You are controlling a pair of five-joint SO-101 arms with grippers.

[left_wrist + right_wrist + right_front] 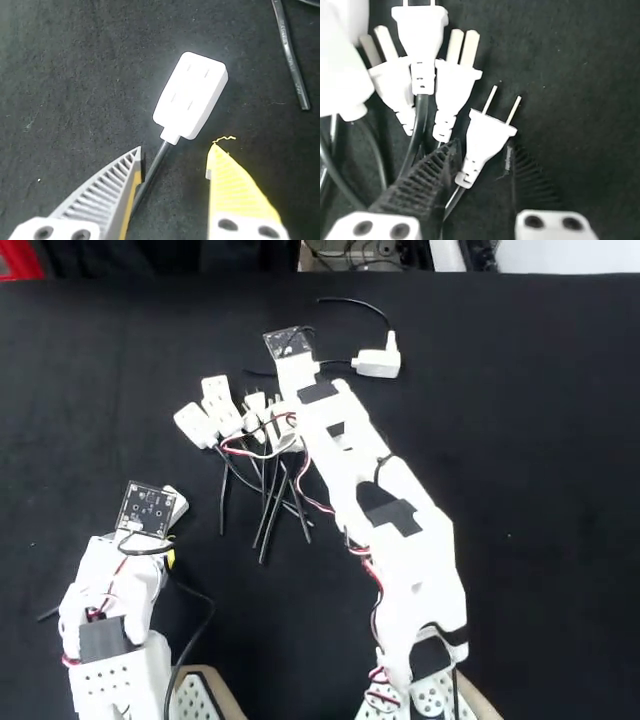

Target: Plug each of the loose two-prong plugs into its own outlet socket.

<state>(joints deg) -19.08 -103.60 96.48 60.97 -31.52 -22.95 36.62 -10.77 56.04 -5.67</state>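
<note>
Two grippers poised, plug pick-up in hand.
Right gripper (481, 149) stands part-open astride a two-prong plug (487, 132) at frame centre, not yet pinching it; left gripper (176, 148) stands half-open just below the outlet socket (190, 96), mid-frame, cord (152, 167) running through its gap. Next move, by the look: close squarely on the plug body, clear of neighbouring plugs (452, 80).

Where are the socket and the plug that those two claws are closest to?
outlet socket (190, 95), left wrist view, middle of its slotted face
two-prong plug (487, 132), right wrist view, white body behind the prongs
</note>
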